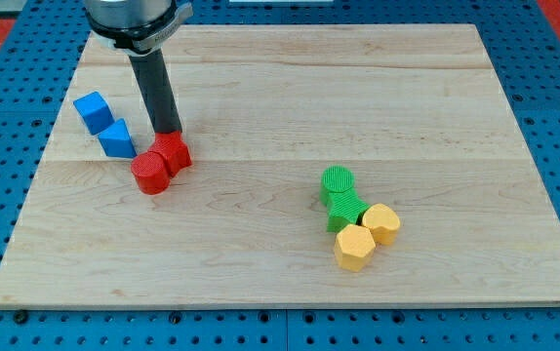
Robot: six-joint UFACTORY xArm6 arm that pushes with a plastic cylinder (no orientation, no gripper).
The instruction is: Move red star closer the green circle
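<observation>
The red star (175, 152) lies left of the board's middle, touching a red round block (150, 174) at its lower left. My tip (168, 134) stands right at the star's upper edge, on the side toward the view's top. The green circle (338, 180) lies right of centre, far to the right of the star and a little lower. It touches a green star-like block (346, 210) just below it.
A blue cube (92, 110) and a blue triangle (117, 139) lie left of my tip. A yellow heart (382, 223) and a yellow hexagon (354, 248) sit against the green blocks at the lower right. The wooden board (280, 78) rests on a blue pegboard.
</observation>
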